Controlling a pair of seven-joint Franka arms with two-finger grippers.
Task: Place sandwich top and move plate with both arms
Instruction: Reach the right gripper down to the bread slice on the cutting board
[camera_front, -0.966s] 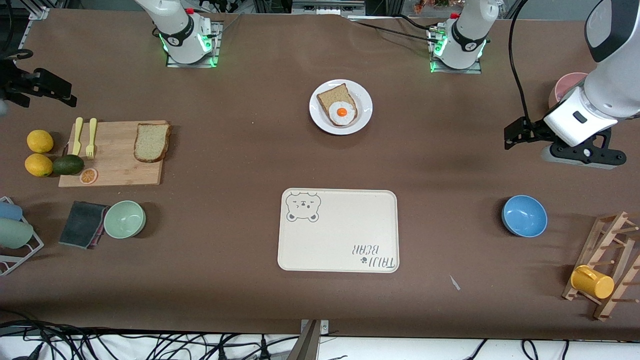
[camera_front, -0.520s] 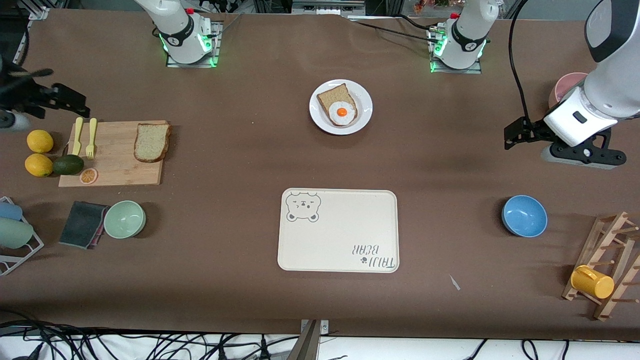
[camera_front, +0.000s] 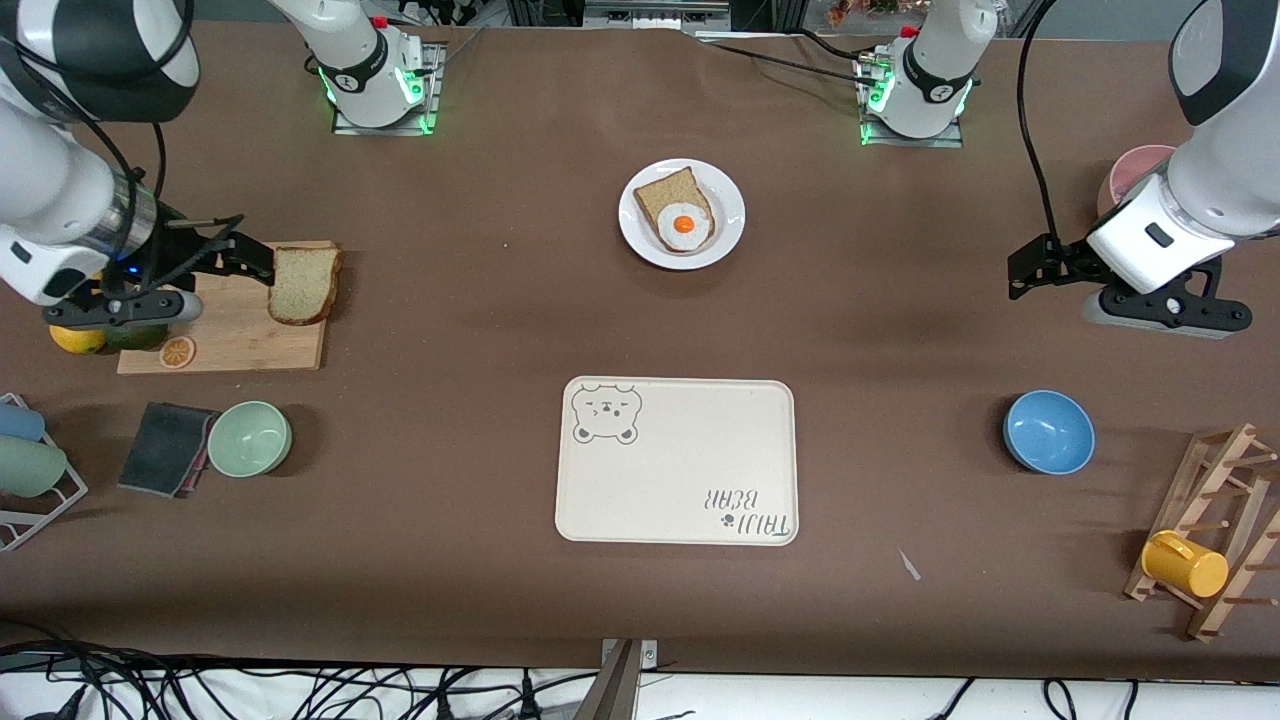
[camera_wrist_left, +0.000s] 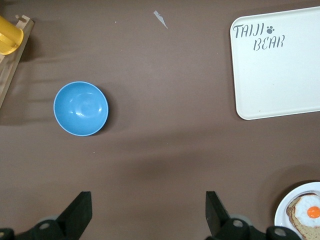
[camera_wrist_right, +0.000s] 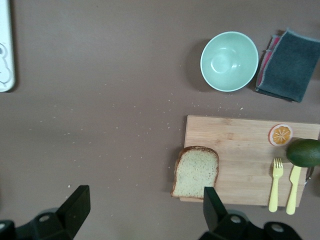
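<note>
The sandwich top (camera_front: 304, 284) lies flat at the edge of the wooden cutting board (camera_front: 240, 330) that faces the middle of the table (camera_front: 480, 300), its crust slightly overhanging that edge. The right gripper (camera_front: 235, 257) hangs over the board just beside the slice, jaws spread wide and holding nothing. On the board's other end lie a yellow fork (camera_wrist_right: 274, 184), a yellow knife (camera_wrist_right: 292, 189) and an orange slice (camera_front: 177, 351).

The plate (camera_front: 727, 222) sits mid-table near the arm bases, carrying the egg-topped slice (camera_front: 679, 212), with bare brown table all round its rim. The bear tray (camera_front: 677, 460) lies nearer the front camera, well apart.

The left gripper (camera_front: 1035, 267) waits over bare table toward its own end, jaws wide and empty, with the blue bowl (camera_front: 1048, 431) well apart.
</note>
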